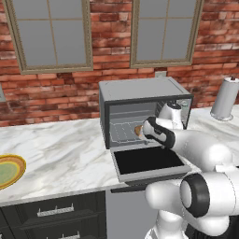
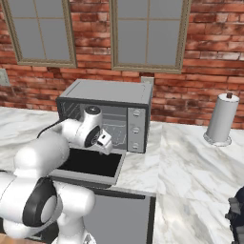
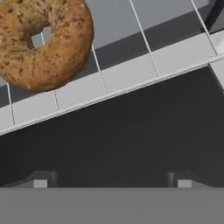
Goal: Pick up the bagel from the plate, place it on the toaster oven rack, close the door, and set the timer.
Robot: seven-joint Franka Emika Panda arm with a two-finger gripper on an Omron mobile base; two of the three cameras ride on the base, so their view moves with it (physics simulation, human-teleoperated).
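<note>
Bagel (image 3: 43,40) lies flat on the toaster oven rack (image 3: 131,70), close to the rack's front edge. The hand view shows this best: most of the brown ring with its hole, the silver wires under it, and the dark glass of the door (image 3: 113,135) below. In the left base view just a small brown bit of the bagel (image 1: 138,130) peeks out past the white arm inside the toaster oven (image 1: 140,88). The door (image 1: 148,161) hangs down flat and open over the counter's (image 1: 60,149) front edge. The fingers (image 3: 112,183) are spread wide apart and pinch nothing; they sit over the door, back from the bagel. The plate (image 1: 9,170) sits at the counter's left front edge. The right base view shows the oven's knobs (image 2: 136,128) and a paper towel roll (image 2: 221,119) on the counter.
</note>
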